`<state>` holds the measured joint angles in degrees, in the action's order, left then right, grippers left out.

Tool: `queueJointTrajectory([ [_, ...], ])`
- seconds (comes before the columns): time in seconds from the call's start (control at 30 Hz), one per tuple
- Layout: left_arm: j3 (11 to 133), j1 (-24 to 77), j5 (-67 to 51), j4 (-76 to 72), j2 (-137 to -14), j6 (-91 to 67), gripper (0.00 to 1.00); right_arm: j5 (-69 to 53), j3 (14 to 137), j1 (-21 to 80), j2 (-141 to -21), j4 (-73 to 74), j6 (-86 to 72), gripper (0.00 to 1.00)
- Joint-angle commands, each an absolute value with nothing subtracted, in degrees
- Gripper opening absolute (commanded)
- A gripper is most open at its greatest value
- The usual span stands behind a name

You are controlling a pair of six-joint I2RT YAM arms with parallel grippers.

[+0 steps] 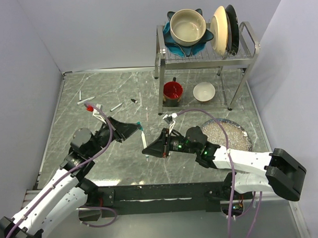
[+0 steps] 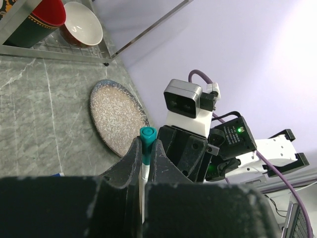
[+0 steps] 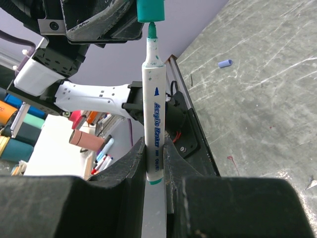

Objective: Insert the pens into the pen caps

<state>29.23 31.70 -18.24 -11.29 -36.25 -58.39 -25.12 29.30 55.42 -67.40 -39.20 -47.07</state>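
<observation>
My right gripper (image 1: 148,150) (image 3: 154,148) is shut on a white pen (image 3: 154,99) marked "Acrylic Marker" and holds it above the table. My left gripper (image 1: 139,126) (image 2: 146,144) is shut on a teal pen cap (image 2: 147,135) (image 3: 150,10). The pen's teal nib (image 3: 151,29) sits right at the cap's open mouth, in line with it. In the top view the pen (image 1: 144,140) spans the gap between the two grippers. Other thin pens (image 1: 116,107) (image 1: 86,101) and a black cap (image 1: 133,101) lie at the back left. A blue cap (image 3: 225,63) lies on the table.
A metal dish rack (image 1: 250,40) stands at the back right with a bowl (image 1: 187,26) and plates on it. Under it are a red cup (image 1: 172,91) and a white bowl (image 1: 204,91). A speckled plate (image 1: 227,133) lies beside my right arm.
</observation>
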Motion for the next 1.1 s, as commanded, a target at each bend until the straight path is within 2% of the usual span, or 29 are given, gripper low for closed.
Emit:
queueJointTrajectory([
  [0.0, 28.5, 31.9, -20.8, -14.4, -35.2, -58.4, 0.01, -24.4, 30.9, 55.8, -65.5, -40.7, -46.6, 0.00],
  [0.17, 27.7, 32.0, -25.3, -13.6, -34.9, -57.1, 0.01, -23.6, 31.7, 55.8, -64.3, -38.4, -45.2, 0.00],
  [0.87, 27.8, 32.4, -26.6, -11.0, -35.7, -53.7, 0.01, -17.8, 38.6, 55.7, -62.4, -28.2, -38.8, 0.00],
  [1.07, 28.1, 32.4, -29.4, -12.0, -34.9, -53.2, 0.08, -15.9, 41.3, 55.7, -62.0, -24.9, -33.3, 0.00],
])
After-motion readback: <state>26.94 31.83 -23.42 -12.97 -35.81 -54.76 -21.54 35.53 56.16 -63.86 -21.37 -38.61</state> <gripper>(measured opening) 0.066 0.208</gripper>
